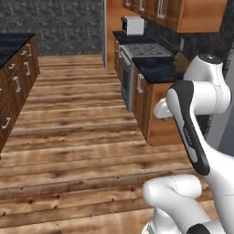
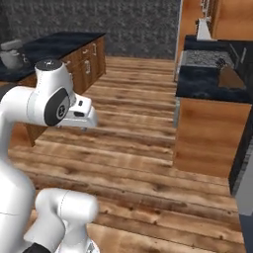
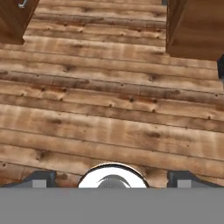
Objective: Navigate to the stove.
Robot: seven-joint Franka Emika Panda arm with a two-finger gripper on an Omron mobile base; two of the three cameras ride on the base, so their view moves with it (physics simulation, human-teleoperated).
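Observation:
The stove stands in the right-hand counter run, some way ahead across the wood floor. It is grey steel with dark grates on top, and its oven front faces the aisle. From the right base view the stove lies beyond a dark counter section. My gripper points down at the floor planks. Its two dark fingertips are set wide apart, so it is open with nothing between them. The arm is folded close over the base, with the hand held in the aisle.
A wooden cabinet with a dark counter sits between me and the stove, its end panel close on the right. An island with drawers lines the left side. A small white appliance stands past the stove. Wood floor runs between.

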